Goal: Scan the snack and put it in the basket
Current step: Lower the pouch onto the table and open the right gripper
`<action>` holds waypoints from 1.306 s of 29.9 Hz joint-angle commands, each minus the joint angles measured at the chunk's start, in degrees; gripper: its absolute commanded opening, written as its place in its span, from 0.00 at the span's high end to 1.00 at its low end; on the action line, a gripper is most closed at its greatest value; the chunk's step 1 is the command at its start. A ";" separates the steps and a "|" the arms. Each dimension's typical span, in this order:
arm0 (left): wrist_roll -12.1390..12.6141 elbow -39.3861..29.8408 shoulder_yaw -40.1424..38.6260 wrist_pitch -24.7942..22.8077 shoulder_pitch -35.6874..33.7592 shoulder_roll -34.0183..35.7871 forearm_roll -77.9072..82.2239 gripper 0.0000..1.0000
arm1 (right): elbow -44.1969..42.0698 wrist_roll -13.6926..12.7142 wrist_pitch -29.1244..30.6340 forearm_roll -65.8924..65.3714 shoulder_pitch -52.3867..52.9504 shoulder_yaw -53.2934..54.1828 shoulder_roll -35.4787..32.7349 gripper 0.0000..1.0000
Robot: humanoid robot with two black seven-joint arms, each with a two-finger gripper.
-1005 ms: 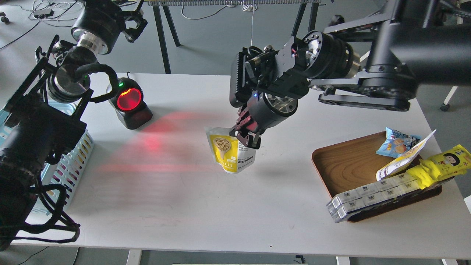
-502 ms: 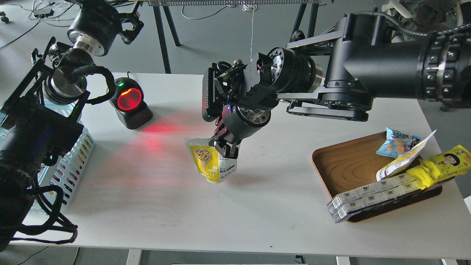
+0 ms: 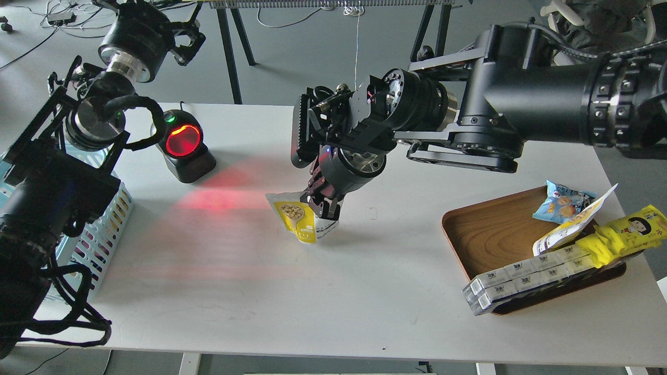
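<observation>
The snack (image 3: 295, 220) is a small yellow-and-white pouch at the middle of the white table. My right gripper (image 3: 324, 204) is shut on its upper right edge and holds it upright, its base near or on the table. The light blue basket (image 3: 107, 225) stands at the table's left edge, mostly hidden behind my left arm. My left gripper (image 3: 183, 32) is raised at the top left, beyond the table's far edge; its fingers look spread and empty.
A black scanner (image 3: 183, 146) with a glowing red window stands at the back left and throws red light on the table (image 3: 333, 291) toward the pouch. A brown wooden tray (image 3: 495, 234) at the right holds a blue snack bag (image 3: 560, 202), a yellow wrapper (image 3: 622, 234) and white boxes (image 3: 521, 276).
My right arm has carried the pouch leftward and down toward the scanner's red light, then slightly farther back. The left arm has barely shifted.
</observation>
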 commanded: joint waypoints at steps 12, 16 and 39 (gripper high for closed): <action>0.00 0.00 0.00 -0.23 0.09 0.19 0.00 0.00 | 0.16 0.00 0.12 0.00 -0.42 -0.38 0.00 0.94; 0.00 0.00 0.00 -0.23 0.09 0.28 0.00 0.00 | 0.16 0.00 0.21 0.00 -0.51 -0.38 0.00 0.92; 0.18 -0.27 0.09 -0.50 0.44 1.69 -0.18 0.00 | 13.95 0.00 6.36 10.63 15.04 0.85 -11.85 0.45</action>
